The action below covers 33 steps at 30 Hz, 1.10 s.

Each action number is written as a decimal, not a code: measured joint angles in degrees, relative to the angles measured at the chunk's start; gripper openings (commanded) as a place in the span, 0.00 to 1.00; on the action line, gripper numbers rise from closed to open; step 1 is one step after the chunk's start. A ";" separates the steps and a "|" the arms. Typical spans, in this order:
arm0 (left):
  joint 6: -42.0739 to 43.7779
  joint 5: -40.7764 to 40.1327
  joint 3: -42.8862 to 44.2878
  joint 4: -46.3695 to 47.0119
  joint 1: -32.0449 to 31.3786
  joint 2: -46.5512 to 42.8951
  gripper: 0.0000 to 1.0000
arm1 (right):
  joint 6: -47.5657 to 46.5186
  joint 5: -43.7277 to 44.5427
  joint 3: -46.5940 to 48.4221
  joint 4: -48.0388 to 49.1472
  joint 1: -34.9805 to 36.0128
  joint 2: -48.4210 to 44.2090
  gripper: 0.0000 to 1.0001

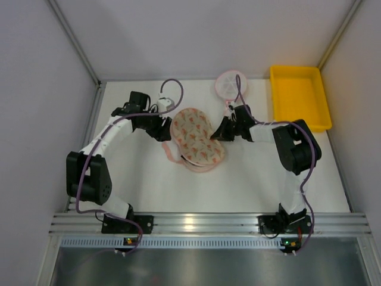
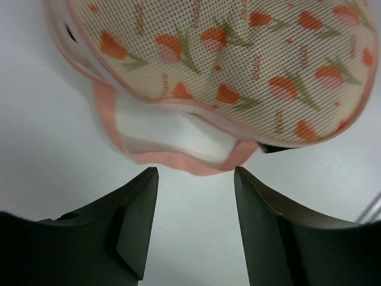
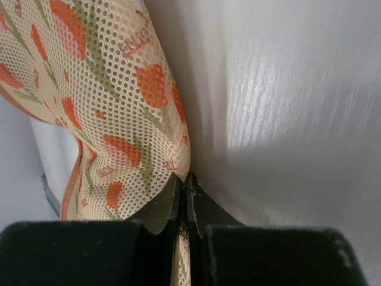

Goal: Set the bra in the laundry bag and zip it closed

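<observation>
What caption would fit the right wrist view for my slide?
Right gripper shut on the edge of the flower-printed mesh laundry bag, white table behind.

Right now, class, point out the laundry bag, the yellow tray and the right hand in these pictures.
laundry bag (image 1: 196, 138): top view, middle of its patterned mesh.
yellow tray (image 1: 297, 98): top view, its bare floor.
right hand (image 3: 184, 177): right wrist view, between its fingertips, pinched on the bag's edge.

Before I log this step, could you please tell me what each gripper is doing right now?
Left gripper: open, holding nothing.
Right gripper: shut on the edge of the laundry bag.
</observation>
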 measured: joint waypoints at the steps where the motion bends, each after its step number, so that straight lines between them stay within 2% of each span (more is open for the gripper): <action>1: -3.63 1.64 -0.07 -0.35 0.57 1.09 0.61 | 0.90 1.46 -0.66 0.13 0.68 -0.72 0.00; 6: -23.43 10.97 -3.04 0.17 2.54 7.76 0.65 | 4.31 6.97 -2.38 0.24 3.39 -2.89 0.00; 12: -37.75 14.25 -6.91 3.41 2.56 9.90 0.62 | 6.95 10.27 -4.28 0.70 5.27 -3.56 0.00; 15: -42.56 14.64 -7.04 6.47 2.60 12.31 0.52 | 7.72 10.99 -4.70 0.76 5.75 -3.98 0.00; 17: -44.72 14.93 -6.95 8.04 2.60 14.45 0.36 | 7.72 11.39 -4.79 0.74 5.84 -4.22 0.00; 19: -45.64 14.71 -6.67 8.68 2.60 16.46 0.27 | 7.65 11.58 -4.94 0.59 5.84 -4.44 0.04; 20: -45.86 14.45 -6.38 8.87 2.60 17.35 0.17 | 7.52 11.65 -4.96 0.35 5.84 -4.55 0.13; 22: -46.36 13.77 -5.68 9.25 2.64 18.99 0.08 | 7.10 11.63 -4.96 -0.09 5.84 -5.01 0.21; 23: -46.45 13.51 -5.40 9.33 2.73 19.54 0.00 | 6.69 11.58 -4.96 -0.33 5.84 -5.35 0.32; 25: -46.07 12.61 -5.03 9.33 3.06 20.39 0.00 | 5.64 11.39 -4.96 -1.11 5.84 -6.23 0.50; 26: -45.72 12.24 -4.81 9.25 3.26 20.76 0.00 | 4.94 11.17 -4.96 -1.55 5.81 -6.75 0.63; 28: -44.83 11.47 -4.37 9.20 3.69 21.70 0.00 | 2.40 10.14 -4.85 -2.36 5.70 -7.63 0.74; 29: -44.44 11.10 -4.09 9.18 3.82 22.29 0.00 | 0.96 9.44 -4.57 -3.04 5.64 -7.96 0.79; 31: -43.54 10.88 -3.52 8.96 3.96 23.47 0.00 | -1.70 7.34 -3.78 -3.78 5.03 -8.20 0.79; 33: -42.73 11.08 -2.60 8.24 3.98 24.35 0.00 | -2.93 3.82 -3.72 -3.56 4.24 -8.20 0.74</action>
